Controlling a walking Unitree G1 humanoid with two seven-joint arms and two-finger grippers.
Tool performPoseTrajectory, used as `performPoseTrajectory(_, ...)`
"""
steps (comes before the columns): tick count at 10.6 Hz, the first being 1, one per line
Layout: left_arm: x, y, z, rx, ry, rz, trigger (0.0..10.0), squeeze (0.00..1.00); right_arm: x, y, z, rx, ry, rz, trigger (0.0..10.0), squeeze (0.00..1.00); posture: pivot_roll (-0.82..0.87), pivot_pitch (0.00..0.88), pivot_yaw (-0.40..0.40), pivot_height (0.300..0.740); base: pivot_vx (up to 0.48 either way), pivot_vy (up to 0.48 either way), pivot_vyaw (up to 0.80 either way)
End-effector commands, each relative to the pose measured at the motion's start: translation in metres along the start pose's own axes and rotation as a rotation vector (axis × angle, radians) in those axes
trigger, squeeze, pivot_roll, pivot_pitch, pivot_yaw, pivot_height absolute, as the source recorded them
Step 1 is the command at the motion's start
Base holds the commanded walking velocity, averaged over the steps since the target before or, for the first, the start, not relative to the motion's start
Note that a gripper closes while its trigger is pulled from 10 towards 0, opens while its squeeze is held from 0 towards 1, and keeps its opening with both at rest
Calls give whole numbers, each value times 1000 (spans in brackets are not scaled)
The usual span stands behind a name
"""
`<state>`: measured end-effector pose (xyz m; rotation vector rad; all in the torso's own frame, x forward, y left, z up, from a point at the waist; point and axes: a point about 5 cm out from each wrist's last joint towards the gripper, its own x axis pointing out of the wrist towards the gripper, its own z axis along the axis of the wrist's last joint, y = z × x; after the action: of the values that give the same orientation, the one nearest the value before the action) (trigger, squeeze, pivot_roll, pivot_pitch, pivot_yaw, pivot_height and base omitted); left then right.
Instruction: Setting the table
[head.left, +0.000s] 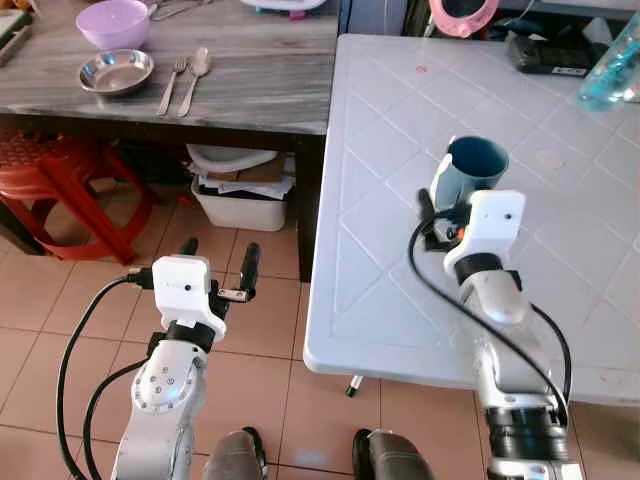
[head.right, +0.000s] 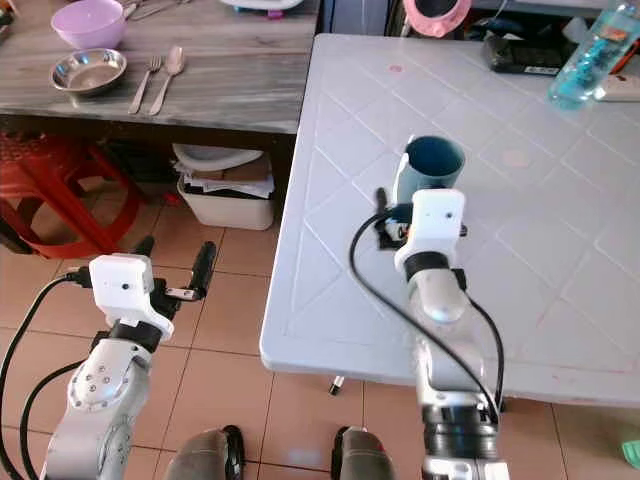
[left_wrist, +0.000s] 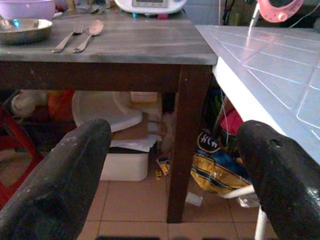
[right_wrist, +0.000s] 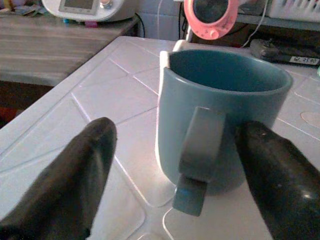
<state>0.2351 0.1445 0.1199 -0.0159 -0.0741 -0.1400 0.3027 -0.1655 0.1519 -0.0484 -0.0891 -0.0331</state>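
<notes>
Tiled floor (head.left: 60, 300), reddish-beige, with two counters meeting at a corner.

White plastic counter (head.left: 370, 230), diamond-embossed top, on the robot's right. Carries: one teal mug (head.left: 470, 172), upright, empty, handle turned toward the robot. At its far edge: a clear plastic bottle (head.left: 612, 62) and a dark flat object, too small to identify. A pink round item (head.left: 462, 14) stands just beyond the far rim.

Grey wood-grain counter (head.left: 250, 70), dark legs, on the left. Carries: a lilac bowl (head.left: 113, 22); a small steel dish (head.left: 116, 71) just in front of it; a fork (head.left: 172, 83) and a spoon (head.left: 195, 78) lying side by side beside the dish; a white appliance (left_wrist: 150, 5) at the back.

Beneath the grey counter: a white tub (head.left: 242, 200) of paper and scraps, a printed plastic bag (left_wrist: 215, 167), and a red plastic stool (head.left: 65, 190) to the left.

Right gripper (head.left: 447, 210): over the white counter, just behind the mug on the robot's side, level with its handle. Jaws apart, one finger (right_wrist: 75, 175) on each side of the handle, neither touching the mug.

Left gripper (head.left: 218, 262): raised over the floor in front of the grey counter, well apart from everything on it. Jaws apart, holding nothing.

A person's two dark shoes (head.left: 385, 455) stand on the tiles at the near edge of the white counter.
</notes>
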Motion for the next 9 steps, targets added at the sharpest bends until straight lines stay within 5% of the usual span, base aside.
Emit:
performPoseTrajectory(1,-3,0,1,-3,6,-7,10000,0,2,-5,-3,17,30,-30,0,0,16,211,9,740,0,0,0)
performPoseTrajectory(9,-2,-2,0,-3,10,-12,10000,0,3,-16,-3,-7,39,-74,0,0,9,210,2,740,0,0,0)
